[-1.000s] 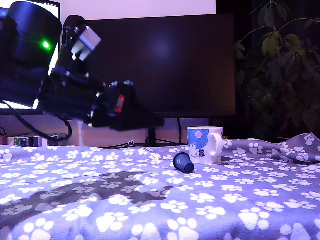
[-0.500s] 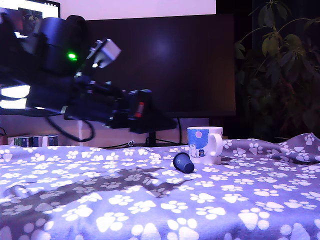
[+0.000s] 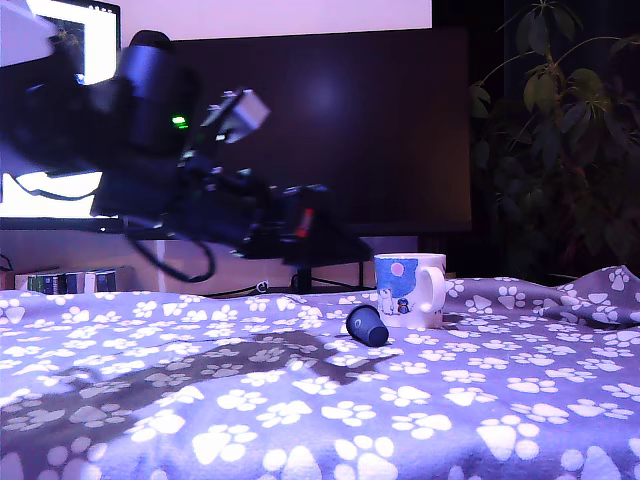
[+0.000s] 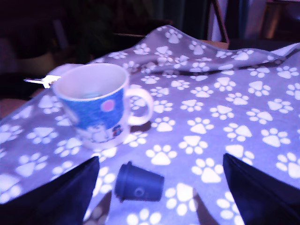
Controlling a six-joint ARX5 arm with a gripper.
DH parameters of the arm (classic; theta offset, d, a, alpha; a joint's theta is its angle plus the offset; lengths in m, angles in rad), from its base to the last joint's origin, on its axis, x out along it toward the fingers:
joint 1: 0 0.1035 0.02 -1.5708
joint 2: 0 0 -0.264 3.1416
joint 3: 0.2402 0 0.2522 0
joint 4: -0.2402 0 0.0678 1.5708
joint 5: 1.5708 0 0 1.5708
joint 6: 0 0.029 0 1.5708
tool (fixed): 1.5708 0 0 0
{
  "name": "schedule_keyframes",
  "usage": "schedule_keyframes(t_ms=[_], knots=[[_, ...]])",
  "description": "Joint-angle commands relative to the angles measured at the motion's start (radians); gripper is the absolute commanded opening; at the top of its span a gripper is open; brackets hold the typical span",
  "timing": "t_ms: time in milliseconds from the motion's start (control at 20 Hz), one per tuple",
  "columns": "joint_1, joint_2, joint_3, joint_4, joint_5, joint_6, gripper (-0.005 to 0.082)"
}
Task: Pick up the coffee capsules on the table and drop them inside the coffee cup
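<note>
A: Where's the capsule (image 4: pixel 139 182) rel. to the gripper (image 4: pixel 161 197)?

B: Ahead of it and lower, lying on its side on the table (image 4: pixel 243 117). In the wrist view it's seen between the two spread fingers (image 4: pixel 61 192), closer to one than the other, nothing held. In the exterior view the gripper (image 3: pixel 335 240) is up in the air, left of the capsule (image 3: pixel 367 325) and not touching.

A: Long axis?

B: Roughly across the gap btwn the fingers, rim end twd the cup side finger, base twd the other. A closing would likely squeeze it end to end unless the wrist is turned; judged awkward.

A: Cup?

B: The cup (image 4: pixel 101 105) stands upright just beyond the capsule, handle away from it, mouth open. Exterior view: cup (image 3: pixel 408 290) just right of and behind the capsule, near but apart.

A: Anything in the way?

B: Nothing is seen btwn gripper and capsule. The cup is close, so a wide descent could clip it. Only one dark blue capsule is seen; whether a 2nd is in the cup can't be told.
</note>
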Motion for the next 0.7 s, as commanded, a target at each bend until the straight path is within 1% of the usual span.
schedule_keyframes(t_ms=[0, 300, 400, 550, 650], knots=[[-0.015, 0.044, 0.03, -0.029, 0.001, 0.026, 0.0767], [-0.025, 0.124, 0.173, -0.204, -0.002, 0.048, 0.0767], [-0.025, 0.146, 0.206, -0.236, -0.025, 0.056, 0.0767], [-0.025, 0.175, 0.253, -0.306, -0.026, 0.076, 0.0767], [-0.026, 0.187, 0.269, -0.331, -0.026, 0.079, 0.0767]])
